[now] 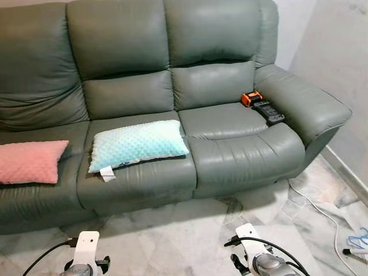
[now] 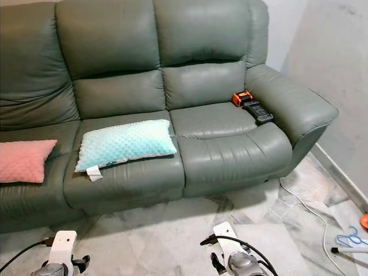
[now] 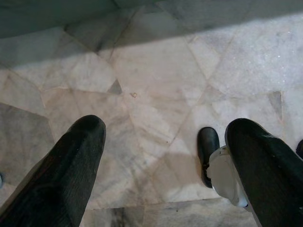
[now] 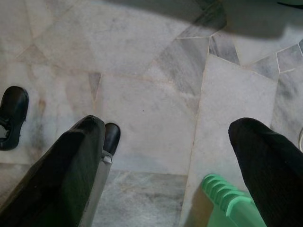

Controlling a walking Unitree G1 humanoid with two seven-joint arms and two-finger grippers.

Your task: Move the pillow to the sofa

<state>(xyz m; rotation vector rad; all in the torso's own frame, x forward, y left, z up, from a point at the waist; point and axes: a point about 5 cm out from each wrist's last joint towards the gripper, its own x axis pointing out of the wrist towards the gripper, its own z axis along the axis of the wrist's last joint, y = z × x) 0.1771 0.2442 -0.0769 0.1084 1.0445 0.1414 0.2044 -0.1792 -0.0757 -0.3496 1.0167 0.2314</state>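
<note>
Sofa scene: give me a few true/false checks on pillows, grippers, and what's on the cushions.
1. The blue pillow lies on the sofa's middle seat. True.
2. The pink pillow is on the floor. False: it lies on the sofa's left seat.
3. A black and orange device sits by the right armrest. True.
4. The left gripper holds the blue pillow. False: its jaws are open over bare floor.
5. The right gripper is open. True.

Pink cushion (image 1: pixel 30 161); orange-black tool (image 1: pixel 261 105) — seat
</note>
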